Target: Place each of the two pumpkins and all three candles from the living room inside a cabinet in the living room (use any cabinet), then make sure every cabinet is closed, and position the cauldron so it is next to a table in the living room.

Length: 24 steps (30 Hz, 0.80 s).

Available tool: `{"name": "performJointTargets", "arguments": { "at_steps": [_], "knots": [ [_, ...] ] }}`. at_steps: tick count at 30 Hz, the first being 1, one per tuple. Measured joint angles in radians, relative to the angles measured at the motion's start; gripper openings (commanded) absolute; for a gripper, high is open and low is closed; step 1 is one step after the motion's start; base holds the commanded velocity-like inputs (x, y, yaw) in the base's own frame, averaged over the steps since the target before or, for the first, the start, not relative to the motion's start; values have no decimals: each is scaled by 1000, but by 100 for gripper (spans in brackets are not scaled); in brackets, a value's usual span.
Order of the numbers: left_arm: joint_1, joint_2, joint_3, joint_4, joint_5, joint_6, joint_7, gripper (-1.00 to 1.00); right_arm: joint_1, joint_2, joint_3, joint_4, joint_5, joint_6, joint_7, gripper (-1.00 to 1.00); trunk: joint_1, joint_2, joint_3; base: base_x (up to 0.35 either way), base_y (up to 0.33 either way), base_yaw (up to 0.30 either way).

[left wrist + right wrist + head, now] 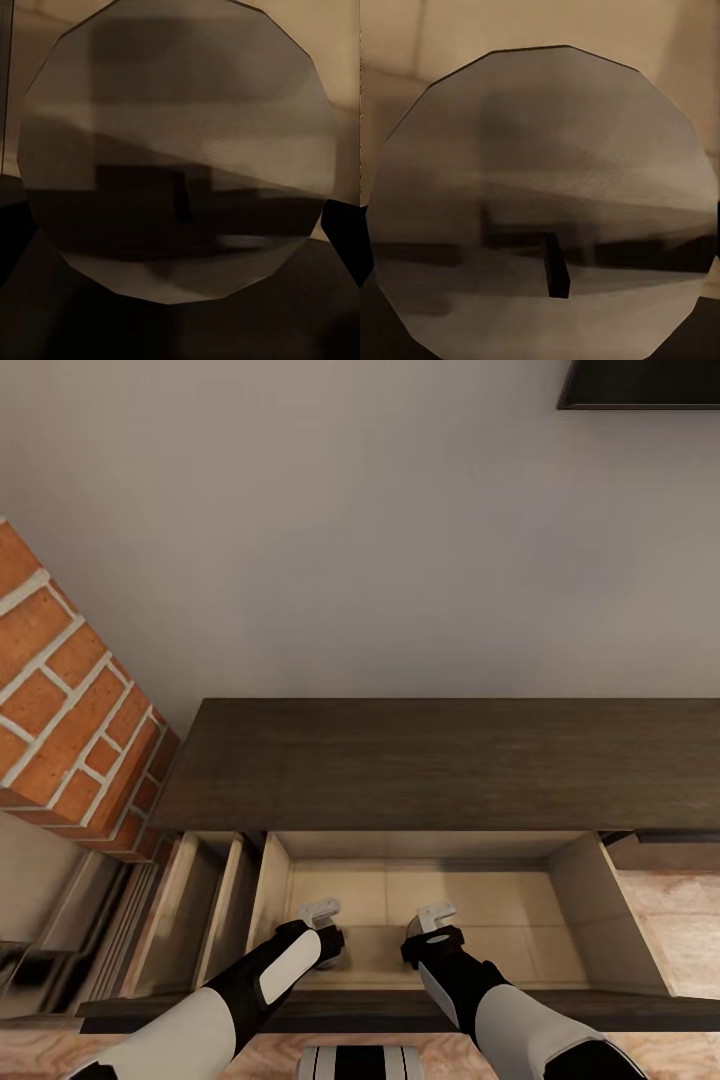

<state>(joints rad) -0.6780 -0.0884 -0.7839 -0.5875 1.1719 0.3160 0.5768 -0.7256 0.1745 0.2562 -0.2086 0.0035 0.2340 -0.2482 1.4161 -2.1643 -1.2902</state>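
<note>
Head view puts your left gripper (322, 920) and right gripper (432, 925) down inside the open drawer of the cabinet (440, 760). Each wrist view shows a candle (176, 150) (544, 202) end-on, close between dark fingers. You can't tell whether either grip is closed.

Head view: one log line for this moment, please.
cabinet: drawer pulled open | left gripper: inside drawer, candle between jaws | right gripper: inside drawer, candle between jaws | pumpkins, cauldron: not logged

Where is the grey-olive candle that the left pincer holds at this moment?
In the left wrist view the grey-olive candle sits between the left pincer fingers, over the open dark brown cabinet's beige drawer floor.
</note>
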Motion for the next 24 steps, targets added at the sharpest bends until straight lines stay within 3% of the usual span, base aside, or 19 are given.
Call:
{"name": "performJointTargets", "arguments": {
  "at_steps": [24],
  "knots": [
    [0,2,1,0,3,0,0,-100,0,0,1,-9,-1,1,21,-100,0,0,-21,0,0,44]
  ]
}}
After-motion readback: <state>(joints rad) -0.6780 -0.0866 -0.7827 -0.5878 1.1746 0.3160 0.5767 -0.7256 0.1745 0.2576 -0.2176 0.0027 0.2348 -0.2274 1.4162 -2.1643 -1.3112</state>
